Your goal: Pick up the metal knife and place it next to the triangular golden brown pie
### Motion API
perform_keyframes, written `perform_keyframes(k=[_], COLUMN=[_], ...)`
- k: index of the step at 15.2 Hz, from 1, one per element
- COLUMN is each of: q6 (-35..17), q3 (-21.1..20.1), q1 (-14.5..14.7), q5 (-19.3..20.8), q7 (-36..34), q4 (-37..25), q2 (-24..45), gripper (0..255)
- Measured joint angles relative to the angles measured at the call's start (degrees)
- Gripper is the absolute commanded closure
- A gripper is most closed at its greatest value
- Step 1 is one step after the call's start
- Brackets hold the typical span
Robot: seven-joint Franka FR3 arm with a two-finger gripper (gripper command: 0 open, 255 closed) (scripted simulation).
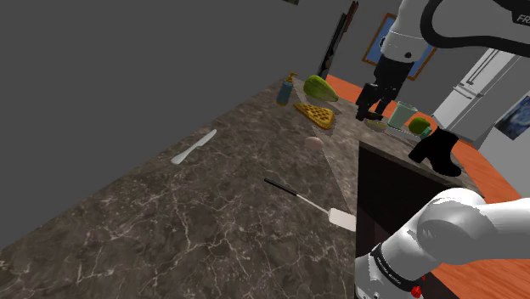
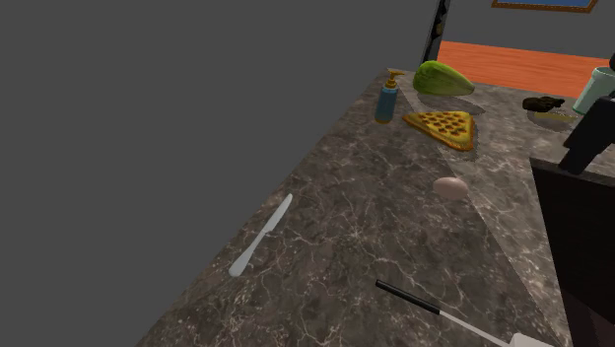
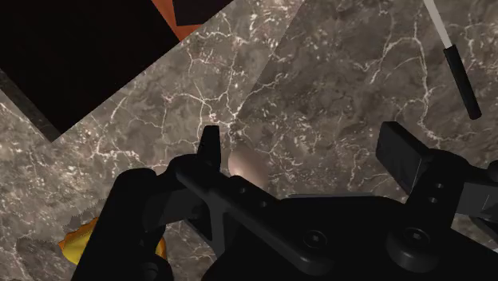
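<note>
Seeing black two-finger hand [image 3: 307, 150] up close: fingers spread apart, clamping nothing, hanging over pale brown egg [image 3: 247, 166] on dark veined stone counter [image 1: 212, 221]. Spotting slim light grey knife [image 1: 194, 147] flat near counter's edge by grey wall [image 1: 102, 76], well apart from triangular golden-brown lattice pie [image 1: 315, 114]. Also spotting black-handled white spatula [image 1: 310, 204] nearer shoulder camera, apart from both.

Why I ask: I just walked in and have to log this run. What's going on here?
The arm is meant to move the knife next to the triangular pie slice, but it hasn't picked it up yet. The knife lies flat on the marble counter near its edge, untouched. The gripper is open and empty. It hangs over a small beige egg-shaped thing, well away from the knife. The pie slice sits farther along, beside a blue pump bottle.
</note>
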State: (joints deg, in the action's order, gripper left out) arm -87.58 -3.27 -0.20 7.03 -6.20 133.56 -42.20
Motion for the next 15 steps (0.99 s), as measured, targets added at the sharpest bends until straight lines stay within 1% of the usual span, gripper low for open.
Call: perform_keyframes(k=[2,6,9,11,15], q6=[-0.43,-3.92,-8.33,-11.09,-16.70], q3=[-0.37,-4.14,-7.25,-9.30,-13.56], q1=[-0.01,0.27,0.22,0.41,0.12], q5=[-0.47,-4.52,-7.46,-9.42,-12.33], q7=[-0.92,-8.86,-15.39,-19.67,-28.28], q4=[0.36,2.30,2.94,4.31,3.18], q2=[0.06,1.43,4.77,5.71,11.32], gripper=[0,0,0,0,0])
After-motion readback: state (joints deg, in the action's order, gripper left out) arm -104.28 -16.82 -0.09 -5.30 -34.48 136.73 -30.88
